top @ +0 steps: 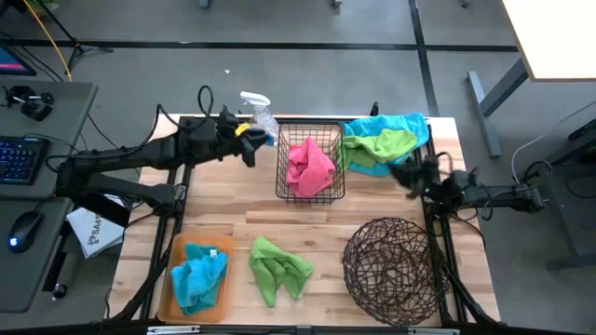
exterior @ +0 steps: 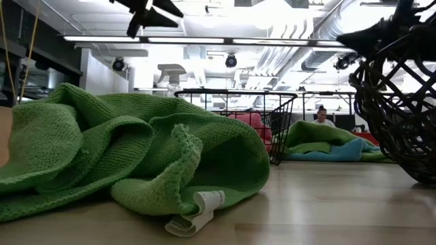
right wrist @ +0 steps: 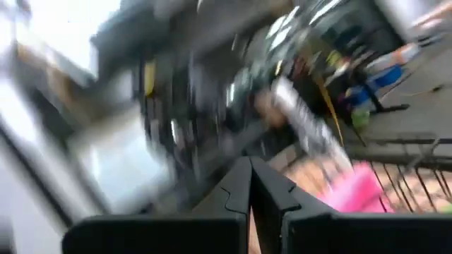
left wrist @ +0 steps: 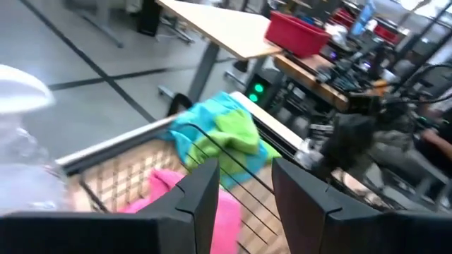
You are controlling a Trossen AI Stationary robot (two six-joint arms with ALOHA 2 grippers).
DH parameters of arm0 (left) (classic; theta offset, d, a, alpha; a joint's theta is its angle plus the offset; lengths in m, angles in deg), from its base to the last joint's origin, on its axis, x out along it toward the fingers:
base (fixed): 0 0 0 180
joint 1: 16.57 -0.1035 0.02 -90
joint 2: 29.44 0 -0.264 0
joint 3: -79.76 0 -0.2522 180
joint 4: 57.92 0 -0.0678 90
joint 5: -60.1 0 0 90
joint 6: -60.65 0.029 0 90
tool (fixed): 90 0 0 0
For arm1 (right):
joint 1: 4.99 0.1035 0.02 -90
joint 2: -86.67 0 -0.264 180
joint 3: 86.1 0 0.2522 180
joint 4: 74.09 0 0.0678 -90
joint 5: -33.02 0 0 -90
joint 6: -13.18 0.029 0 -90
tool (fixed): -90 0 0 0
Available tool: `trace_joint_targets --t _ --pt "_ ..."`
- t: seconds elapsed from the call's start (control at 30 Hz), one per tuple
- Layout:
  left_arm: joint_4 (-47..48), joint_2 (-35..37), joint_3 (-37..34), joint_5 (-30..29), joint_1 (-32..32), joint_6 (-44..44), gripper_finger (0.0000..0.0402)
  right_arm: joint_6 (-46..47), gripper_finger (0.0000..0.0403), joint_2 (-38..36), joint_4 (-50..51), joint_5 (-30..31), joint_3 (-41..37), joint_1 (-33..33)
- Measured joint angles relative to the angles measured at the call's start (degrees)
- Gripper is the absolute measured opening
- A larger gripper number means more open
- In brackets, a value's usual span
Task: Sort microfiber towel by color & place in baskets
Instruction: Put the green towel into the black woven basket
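Note:
A pink towel (top: 309,166) lies in the black wire basket (top: 281,160). A blue towel (top: 198,275) lies in the orange tray (top: 173,251). A green towel (top: 277,268) lies loose on the table in front of the wire basket, large in the low view (exterior: 129,163). A heap of blue and green towels (top: 384,140) sits at the far right. The round twig basket (top: 391,270) holds nothing that I can see. My left gripper (top: 253,141) hovers open by the wire basket's left side (left wrist: 244,197). My right gripper (top: 402,174) is shut beside the heap (right wrist: 251,187).
A clear spray bottle (top: 258,113) stands at the far edge, right beside my left gripper. The twig basket (exterior: 402,102) fills the near right corner. Bare wood lies between the wire basket and the near towels. A desk with a keyboard (top: 23,158) stands left of the table.

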Motion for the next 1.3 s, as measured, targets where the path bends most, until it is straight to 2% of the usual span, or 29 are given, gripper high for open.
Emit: trace_joint_targets --t 0.07,0.13,0.3,0.43,0.57,0.77,0.93,1.03,1.17,1.3 --pt "-0.06 0.00 0.00 0.04 -2.35 0.59 0.0120 3.20 0.0000 0.00 -6.09 6.60 0.01 0.00" --pt "-0.16 0.00 0.00 0.71 -4.97 1.29 0.0120 1.94 0.0000 0.04 -10.74 10.87 0.02 -0.02" --pt "-3.01 0.00 0.00 8.96 -11.83 4.44 0.0120 -1.08 0.0000 3.82 -11.73 10.84 5.15 -2.19" --pt "-5.06 -0.01 -0.02 14.68 -17.44 7.75 0.0120 -0.67 0.0005 12.84 -0.58 9.22 14.01 -5.92" --pt "-7.02 0.00 0.00 21.80 -23.30 9.50 0.0120 1.44 0.0040 24.14 17.37 6.41 25.04 -10.73" --pt "-7.31 0.95 0.00 33.50 -29.59 9.61 0.0120 3.10 0.0154 42.52 41.56 -3.70 38.98 -20.65" --pt "-7.29 3.01 0.00 39.48 -32.08 9.65 0.0120 -2.26 0.0248 56.29 57.83 -6.12 47.30 -27.76" --pt "-7.11 4.29 0.00 41.83 -32.96 9.65 0.0120 -6.46 0.0273 62.85 62.41 -6.62 49.99 -30.40" --pt "-6.75 5.88 0.00 42.03 -32.95 9.56 0.0120 -10.25 0.0278 69.66 62.06 -9.77 50.71 -32.04" --pt "-6.63 6.66 0.00 42.03 -32.93 8.37 0.0120 -13.07 0.0277 75.23 61.73 -7.77 50.72 -32.68"
